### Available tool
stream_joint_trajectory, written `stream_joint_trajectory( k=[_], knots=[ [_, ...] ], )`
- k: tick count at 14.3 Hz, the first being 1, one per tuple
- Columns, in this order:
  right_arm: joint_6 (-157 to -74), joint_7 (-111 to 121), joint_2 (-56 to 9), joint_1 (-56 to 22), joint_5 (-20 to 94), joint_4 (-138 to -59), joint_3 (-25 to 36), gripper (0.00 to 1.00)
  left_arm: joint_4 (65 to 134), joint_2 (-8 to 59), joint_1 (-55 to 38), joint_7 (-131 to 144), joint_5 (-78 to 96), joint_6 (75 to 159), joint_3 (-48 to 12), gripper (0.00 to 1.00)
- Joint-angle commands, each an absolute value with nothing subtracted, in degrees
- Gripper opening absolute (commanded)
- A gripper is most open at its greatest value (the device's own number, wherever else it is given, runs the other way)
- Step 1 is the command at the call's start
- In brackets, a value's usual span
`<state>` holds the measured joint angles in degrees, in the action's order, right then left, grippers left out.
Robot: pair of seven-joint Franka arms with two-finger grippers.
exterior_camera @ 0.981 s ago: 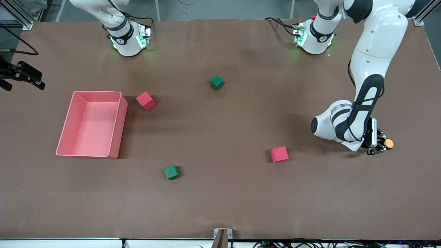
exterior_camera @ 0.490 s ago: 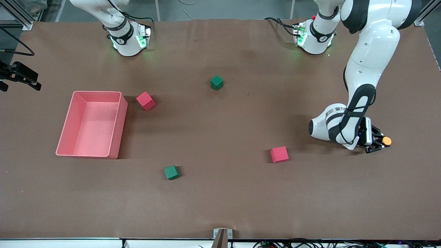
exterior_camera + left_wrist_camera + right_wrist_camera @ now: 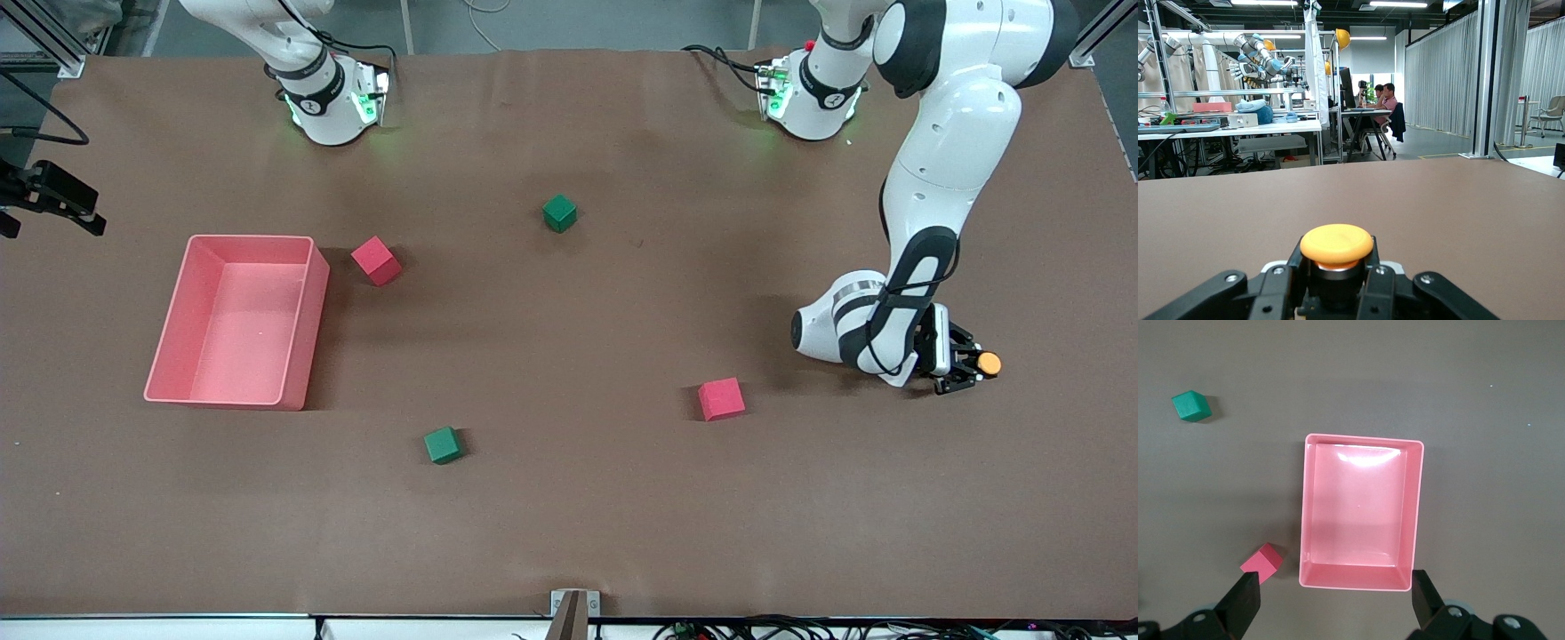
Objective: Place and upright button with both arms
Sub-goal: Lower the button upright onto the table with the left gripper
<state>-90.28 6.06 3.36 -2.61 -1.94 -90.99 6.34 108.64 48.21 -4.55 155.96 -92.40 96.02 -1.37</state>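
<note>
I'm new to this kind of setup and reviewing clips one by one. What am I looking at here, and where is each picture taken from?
Two white robot arms stand at a brown table. The wide picture comes from a high camera facing them; the other two come from cameras on each arm's wrist.

The left hand, low over the table at the left arm's end, is shut on the button, a tiny push-button with an orange cap.

The right hand is open and holds nothing. It waits high over the pink bin at the right arm's end.

Also on the table are two red cubes and two green cubes.
</note>
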Motion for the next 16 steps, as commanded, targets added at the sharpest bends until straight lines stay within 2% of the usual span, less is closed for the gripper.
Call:
stream_joint_trajectory(
  k=[1, 16],
  knots=[
    [-90.8, 6.8, 3.9, -1.8, -1.0, -91.7, 5.7, 1.00, 107.4, 49.3, -4.8, 159.1, -93.4, 95.1, -1.3, 0.99],
    [-89.9, 6.8, 4.0, -2.0, -1.0, -91.8, 5.6, 1.00, 109.3, 48.1, -5.2, 151.2, -92.6, 92.9, -1.8, 1.00]
  ],
)
